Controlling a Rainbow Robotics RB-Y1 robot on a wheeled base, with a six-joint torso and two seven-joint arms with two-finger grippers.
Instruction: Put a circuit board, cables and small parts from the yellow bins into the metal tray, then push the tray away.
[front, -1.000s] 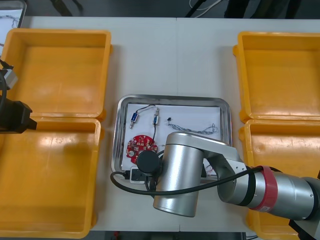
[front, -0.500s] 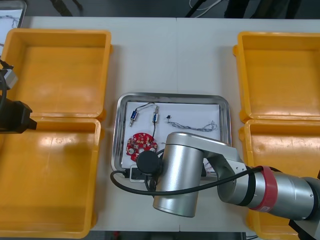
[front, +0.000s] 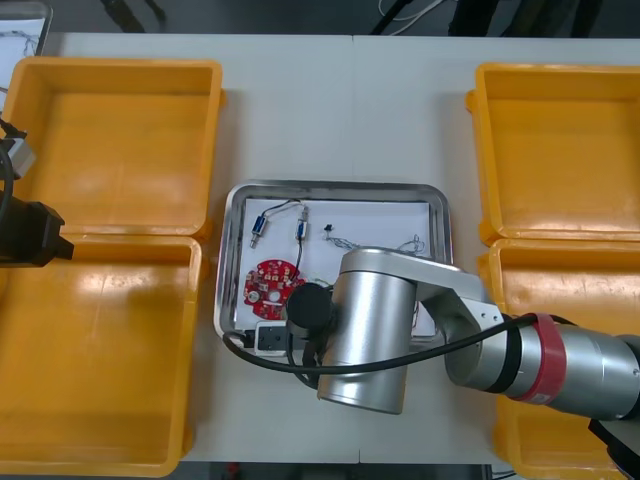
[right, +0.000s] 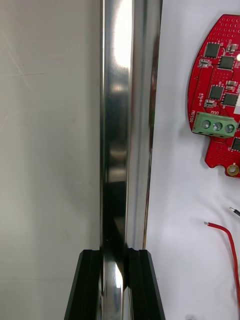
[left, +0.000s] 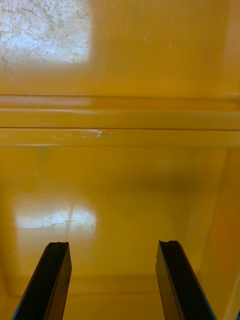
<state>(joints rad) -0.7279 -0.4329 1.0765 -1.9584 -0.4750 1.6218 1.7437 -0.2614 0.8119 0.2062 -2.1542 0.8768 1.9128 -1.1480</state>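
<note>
The metal tray (front: 330, 187), white inside, lies between the yellow bins. It holds a round red circuit board (front: 268, 283), two small metal parts (front: 260, 227) with thin leads, and a twisted blue and white cable (front: 385, 245). My right gripper (right: 114, 252) is shut on the tray's shiny rim (right: 122, 125), which runs between its fingers. Beside the rim lie the circuit board (right: 220, 100) and a red cable (right: 227, 240). In the front view my right arm (front: 370, 330) covers the tray's near edge. My left gripper (left: 112, 250) hangs open over a yellow bin (left: 120, 175).
Two yellow bins (front: 115, 140) stand at the left and two more (front: 560, 150) at the right, all bare inside. My left arm (front: 25, 235) is parked at the left edge. Bare table (front: 350, 110) stretches beyond the tray's far rim.
The tray has slid away from me and a little to the left, carrying its contents. My right arm has followed it forward. The left arm has not moved.
</note>
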